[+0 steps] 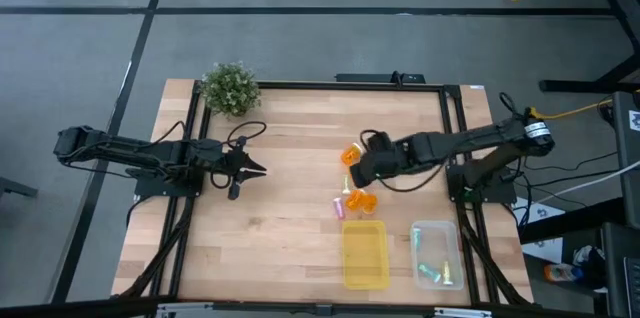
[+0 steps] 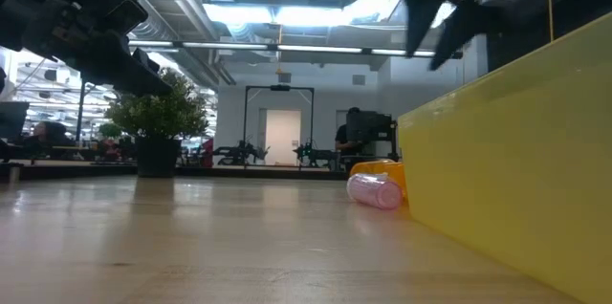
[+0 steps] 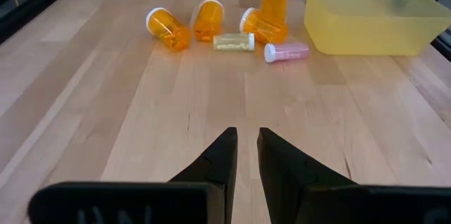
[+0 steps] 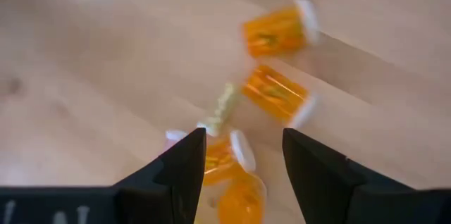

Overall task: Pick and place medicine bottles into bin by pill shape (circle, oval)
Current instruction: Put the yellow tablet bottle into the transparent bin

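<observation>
- Partly done, by judgement: a few small pale bottles with teal and green caps point(image 1: 436, 270) already inside the clear plastic bin point(image 1: 437, 231), at the table's near edge on the right.
- Nothing visible inside the yellow translucent plastic bin point(image 1: 365, 254), just beside the clear one.
- Still to sort — a loose group of translucent orange medicine bottles point(image 3: 211, 21) on the light wooden table point(image 1: 290, 208), between the table's middle and the yellow bin.
- In the group, as the left wrist view shows: three orange bottles on their sides with white caps, one orange bottle upright point(image 3: 274, 5), one slim pale yellow bottle point(image 3: 233, 41) and one slim pink bottle with white cap point(image 3: 285, 51), both lying flat.
- Pink bottle just beside the yellow bin's wall, also seen in the low view; cannot tell the pill shapes.
- Right gripper point(image 4: 239, 157) above the orange group, arm stretched from the right side toward the middle, fingers about half open and holding nothing — one lying orange bottle seen between them, but not touched as far as visible.
- Left gripper point(image 3: 246, 155) waiting over bare wood on the left part of the table, well apart from the bottles, fingers nearly together with a narrow gap, nothing between them.
- Small leafy green plant point(image 1: 229, 88) at the far left corner, not part of the work.
</observation>
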`<state>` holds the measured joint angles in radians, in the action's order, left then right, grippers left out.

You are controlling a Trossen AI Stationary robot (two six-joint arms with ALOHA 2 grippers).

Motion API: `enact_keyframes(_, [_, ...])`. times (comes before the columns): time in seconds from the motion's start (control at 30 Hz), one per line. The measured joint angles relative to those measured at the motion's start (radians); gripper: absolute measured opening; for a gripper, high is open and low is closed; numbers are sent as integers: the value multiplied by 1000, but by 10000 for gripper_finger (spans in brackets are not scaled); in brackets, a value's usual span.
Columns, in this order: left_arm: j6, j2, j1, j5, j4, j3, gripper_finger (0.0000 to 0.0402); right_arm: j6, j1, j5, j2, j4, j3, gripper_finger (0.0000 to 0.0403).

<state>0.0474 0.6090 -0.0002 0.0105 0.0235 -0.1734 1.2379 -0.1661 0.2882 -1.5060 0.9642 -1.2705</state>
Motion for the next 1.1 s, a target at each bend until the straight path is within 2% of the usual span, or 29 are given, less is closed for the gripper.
enact_keyframes(0.17, [3,0,0,0,0,0,51,-405,45,-100,-85,-109,0,191])
enact_keyframes(0.3, [12,0,0,0,0,0,51,-536,50,-155,-145,-117,1,191])
enact_keyframes(0.5, [28,0,0,0,0,0,51,-562,51,-158,-196,-80,2,191])
enact_keyframes(0.9, [28,0,0,0,0,0,51,-584,51,-159,-206,-114,2,191])
enact_keyframes(1.0, [28,0,0,0,0,0,51,-462,51,-168,-210,-144,2,191])
enact_keyframes(1.1, [28,0,0,0,0,0,51,-318,51,-223,-236,-190,1,191])
